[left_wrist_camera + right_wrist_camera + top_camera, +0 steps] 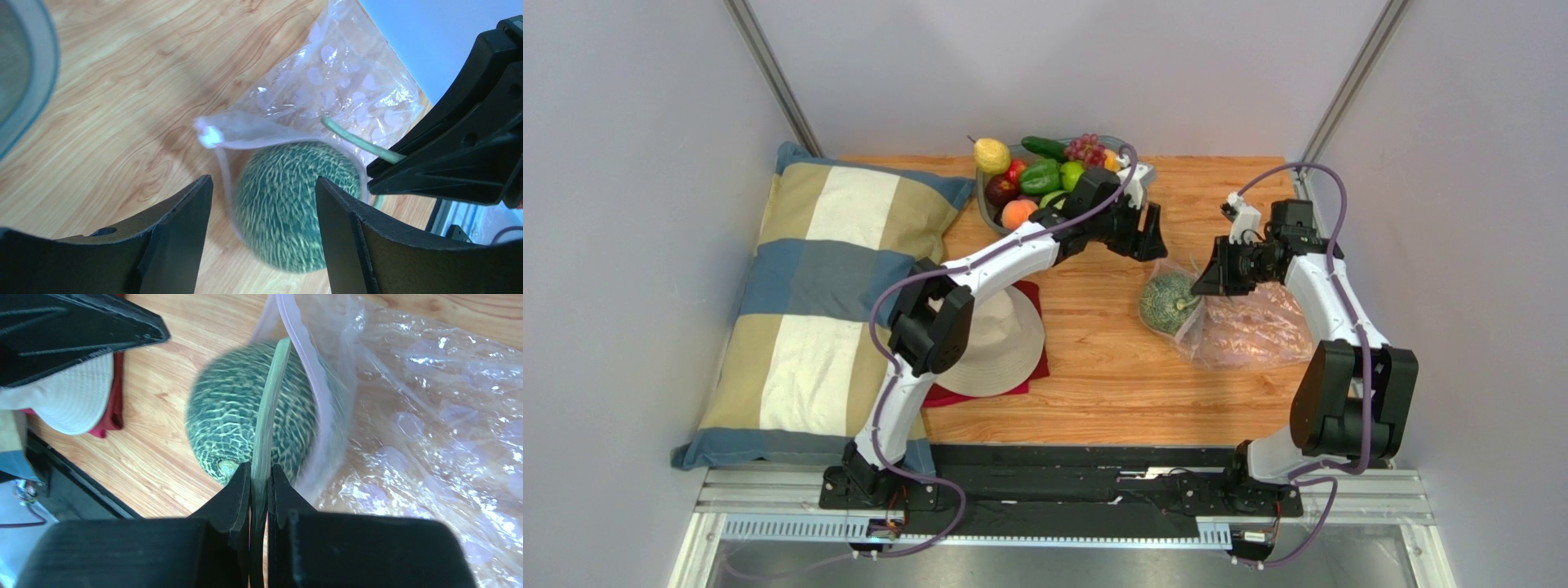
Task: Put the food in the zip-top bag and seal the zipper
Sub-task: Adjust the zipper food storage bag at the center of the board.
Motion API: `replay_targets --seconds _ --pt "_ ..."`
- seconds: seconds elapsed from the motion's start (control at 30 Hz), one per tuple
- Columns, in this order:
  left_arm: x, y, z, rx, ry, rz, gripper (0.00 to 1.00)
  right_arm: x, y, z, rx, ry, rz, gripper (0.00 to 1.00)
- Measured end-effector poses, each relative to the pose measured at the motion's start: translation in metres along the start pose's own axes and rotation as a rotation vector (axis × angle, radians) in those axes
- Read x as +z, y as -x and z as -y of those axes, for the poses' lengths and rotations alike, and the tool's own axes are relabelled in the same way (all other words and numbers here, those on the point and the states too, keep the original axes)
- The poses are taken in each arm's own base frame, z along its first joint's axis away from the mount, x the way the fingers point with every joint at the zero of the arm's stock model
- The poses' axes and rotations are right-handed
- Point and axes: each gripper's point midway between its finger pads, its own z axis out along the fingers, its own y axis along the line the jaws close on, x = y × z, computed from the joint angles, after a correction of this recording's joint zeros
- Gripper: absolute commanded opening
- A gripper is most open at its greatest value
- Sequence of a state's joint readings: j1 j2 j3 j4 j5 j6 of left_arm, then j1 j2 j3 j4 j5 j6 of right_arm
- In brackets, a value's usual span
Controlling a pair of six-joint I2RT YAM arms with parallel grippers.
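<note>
The green melon's (245, 410) stem was pinched by the right gripper (261, 478); the left gripper (263, 184) was spread open. Deeper bagging seemed needed.

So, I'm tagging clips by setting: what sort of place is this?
Most likely a robot test booth, not a home: plain pale walls and metal corner posts close in a wooden table, two arms are bolted to a rail, and the pillow, hat and fruit bowl look like staged props.
</note>
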State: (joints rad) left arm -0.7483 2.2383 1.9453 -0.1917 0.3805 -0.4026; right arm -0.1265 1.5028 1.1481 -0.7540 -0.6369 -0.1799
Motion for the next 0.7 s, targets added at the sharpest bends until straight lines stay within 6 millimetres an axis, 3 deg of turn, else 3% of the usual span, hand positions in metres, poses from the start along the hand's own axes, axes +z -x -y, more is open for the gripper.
replay_targets --seconds 0.23,0.33,0.47,0.7 --pt "0.033 -0.028 0.003 0.012 0.039 -0.028 0.58 0.001 -0.018 0.012 -0.033 -0.049 -0.059 0.00" --pt "0.038 -0.029 -0.001 0.016 0.067 -0.016 0.57 0.001 -0.019 0.014 -0.042 -0.058 -0.064 0.00" --pt "0.038 -0.033 -0.016 -0.002 0.107 -0.005 0.57 0.001 -0.020 0.016 -0.045 -0.070 -0.071 0.00" --pt "0.036 -0.066 -0.055 -0.077 0.162 -0.044 0.55 -0.002 -0.021 0.014 -0.040 -0.069 -0.078 0.00"
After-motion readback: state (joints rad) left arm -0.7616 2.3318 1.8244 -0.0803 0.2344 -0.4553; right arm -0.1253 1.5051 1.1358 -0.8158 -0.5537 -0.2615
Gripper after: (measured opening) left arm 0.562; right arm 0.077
